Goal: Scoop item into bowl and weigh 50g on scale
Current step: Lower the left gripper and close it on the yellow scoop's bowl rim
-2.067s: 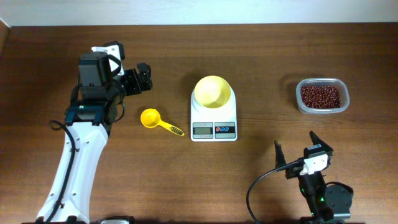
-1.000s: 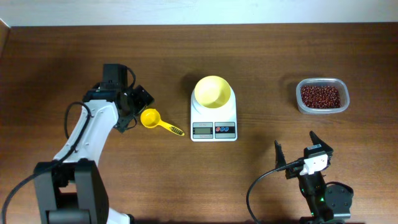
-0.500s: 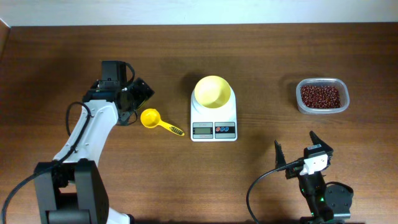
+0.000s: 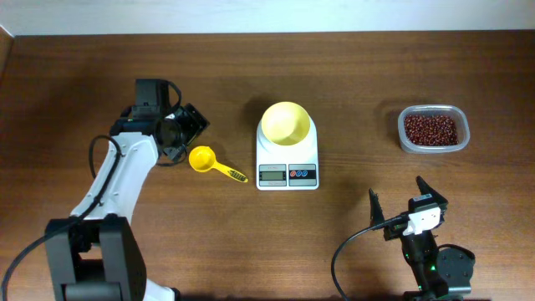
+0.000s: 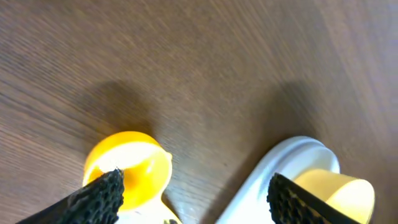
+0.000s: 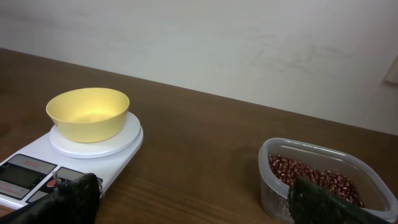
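Item: many tiny dark red-brown beans (image 4: 430, 129), glossy, oval, heaped loosely; they fill the clear rounded-rectangular plastic tub (image 4: 433, 108) to about half its wall height. Tub stands at the far right of the brown wooden table (image 4: 351, 67).

Writing: grey display and round buttons on the scale's near edge are too small to read in any view.

Small round pale-yellow plastic bowl (image 4: 286, 123): upright, centred on the round platform of the small white square digital kitchen scale (image 4: 287, 159), at table centre and well apart from the tub. No beans show inside the bowl.

Small yellow plastic handled scoop (image 4: 201, 158): lies on the table just left of the scale, cup to the left, handle pointing right and near.

Left gripper (image 5: 196, 186): fingers spread wide, low over the table just far-left of the scoop. In the wrist view the scoop's cup sits at the inner side of one fingertip; contact cannot be told.

Right gripper (image 4: 403, 201): fingers spread wide, holding nothing, at the near right, well apart from the tub
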Action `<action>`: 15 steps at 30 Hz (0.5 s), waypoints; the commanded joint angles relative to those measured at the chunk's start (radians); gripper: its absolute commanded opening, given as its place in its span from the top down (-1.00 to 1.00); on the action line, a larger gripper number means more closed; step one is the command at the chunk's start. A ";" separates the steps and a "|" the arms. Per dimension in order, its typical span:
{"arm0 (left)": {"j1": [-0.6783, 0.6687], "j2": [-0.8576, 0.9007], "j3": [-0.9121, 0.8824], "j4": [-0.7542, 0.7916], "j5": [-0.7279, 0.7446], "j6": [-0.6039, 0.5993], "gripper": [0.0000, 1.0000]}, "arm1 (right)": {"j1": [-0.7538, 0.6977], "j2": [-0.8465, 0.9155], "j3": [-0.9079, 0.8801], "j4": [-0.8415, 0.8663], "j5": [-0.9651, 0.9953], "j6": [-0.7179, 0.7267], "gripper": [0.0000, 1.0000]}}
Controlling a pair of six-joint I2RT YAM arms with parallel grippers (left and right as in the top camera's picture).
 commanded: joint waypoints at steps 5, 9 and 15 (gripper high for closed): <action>-0.039 -0.001 0.072 -0.083 -0.039 -0.006 -0.56 | 0.009 -0.005 -0.006 -0.007 0.039 0.007 -0.97; -0.053 -0.001 0.074 -0.212 -0.154 -0.006 -0.57 | 0.009 -0.005 -0.006 -0.007 0.038 0.007 -0.97; -0.052 -0.001 0.084 -0.324 -0.219 -0.006 -0.83 | 0.009 -0.005 -0.006 -0.007 0.038 0.007 -0.97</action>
